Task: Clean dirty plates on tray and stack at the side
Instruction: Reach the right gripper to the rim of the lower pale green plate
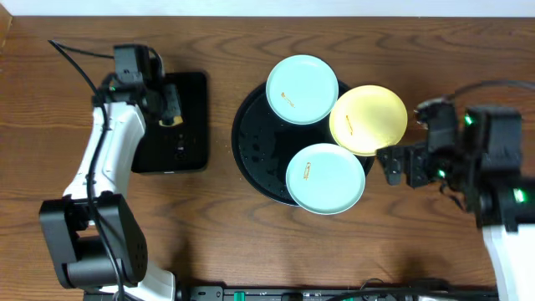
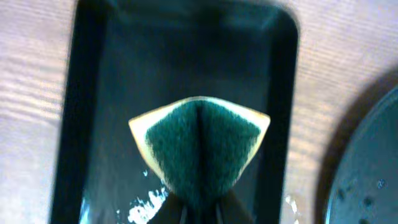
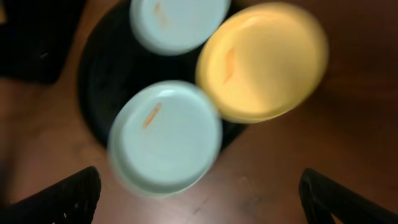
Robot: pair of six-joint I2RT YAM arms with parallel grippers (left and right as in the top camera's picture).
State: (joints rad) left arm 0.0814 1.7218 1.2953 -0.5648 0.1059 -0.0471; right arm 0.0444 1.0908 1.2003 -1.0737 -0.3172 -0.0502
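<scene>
Est. progress 0/3 | plates (image 1: pixel 302 89) smudged on tray (image 1: pixel 251 138), 12/2/5 o'clock | L end effector (image 1: pixel 171 107) clamps sponge (image 2: pixel 199 146) | R end effector (image 1: pixel 390 165) apart

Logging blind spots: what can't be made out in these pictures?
1. Right wrist view: motion blur smears the smudges on the pale yellow round plate and both pale mint-blue round plates.
2. Overhead: plates cover much of the large round glossy black tray.
3. Left wrist view: the left claw, pinching the folded green-and-yellow sponge, is cut off by the bottom edge.
</scene>
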